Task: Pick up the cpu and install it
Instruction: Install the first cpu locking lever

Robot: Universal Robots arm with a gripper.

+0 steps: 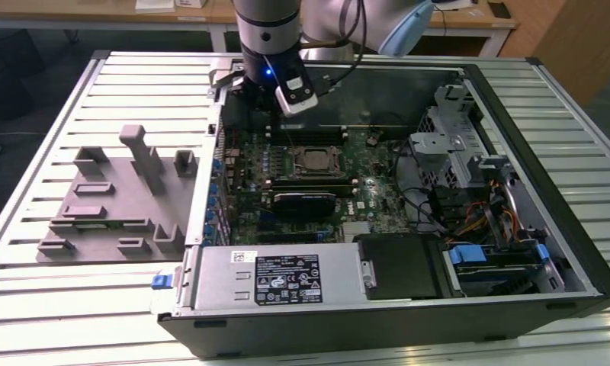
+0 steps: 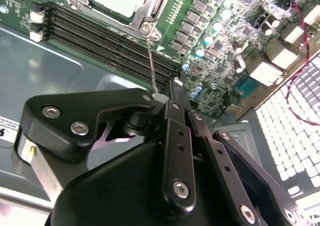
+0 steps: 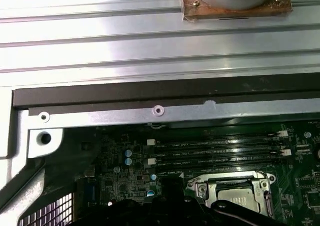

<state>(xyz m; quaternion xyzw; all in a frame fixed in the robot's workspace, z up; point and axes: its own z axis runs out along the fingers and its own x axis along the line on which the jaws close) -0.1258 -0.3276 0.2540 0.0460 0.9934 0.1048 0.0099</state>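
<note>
Near edge: PSU box (image 1: 274, 278) w/ label sticker, at front of PC case (image 1: 386, 328). Black drive bay (image 1: 407, 267) just beside it, toward exterior view's right.
Bench: slatted metal bench (image 1: 61, 305) carries the case, which lies flat w/ side open.
Tray: grey fixture tray (image 1: 101, 206) on bench, just outside case wall on exterior view's left. Has slots and upright posts.
Board: green motherboard (image 1: 366, 191) flat inside case. Cable bundle (image 1: 457, 206) toward exterior view's right.
Cpu: cpu (image 1: 313, 158) sits in socket mid-board, silvery top up, metal load frame (image 3: 197, 188) around it.
RAM: black RAM slots (image 2: 110, 41) just beside socket, betw. socket and gripper.
Lever: thin socket lever (image 2: 151, 61) rises from socket corner up to gripper.
Gripper: gripper (image 2: 160, 96) over far part of board, fingers pinched narrow on lever end. Apart from cpu.
Arm: arm (image 1: 269, 30) comes down over case's far wall.
Far: wooden desks (image 1: 183, 11) beyond bench.
</note>
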